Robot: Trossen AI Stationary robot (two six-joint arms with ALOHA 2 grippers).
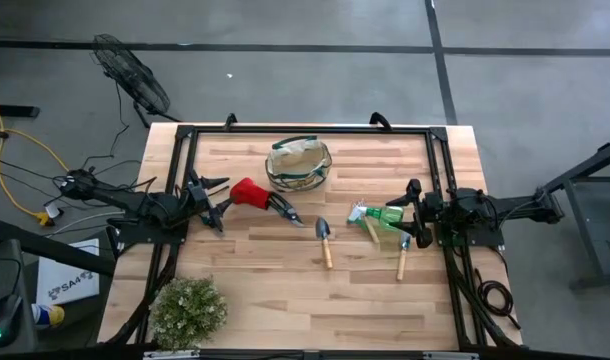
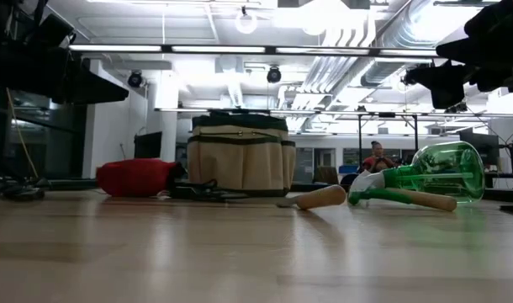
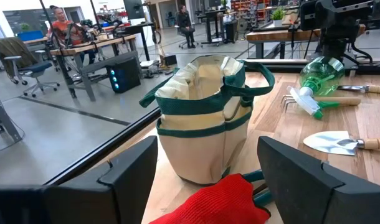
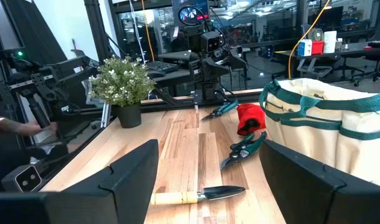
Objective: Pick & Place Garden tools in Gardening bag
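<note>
The beige gardening bag (image 1: 298,165) with green trim stands upright on its base at the table's far middle. The pruning shears (image 1: 281,208), with a red soft part (image 1: 249,192) at the handle end, lie left of centre. One trowel (image 1: 325,240) lies flat at the centre. The green sprayer (image 1: 388,215) lies on its side over the rake (image 1: 363,218), and a second trowel (image 1: 403,258) lies beside them. My left gripper (image 1: 217,203) hangs open above the table, just left of the red part. My right gripper (image 1: 417,213) hangs open just right of the sprayer.
A bushy potted plant (image 1: 188,312) stands at the near left corner. A black frame (image 1: 305,130) runs along the table's far, left and right edges. Bare wood lies along the near middle and near right. People sit at desks in the room beyond.
</note>
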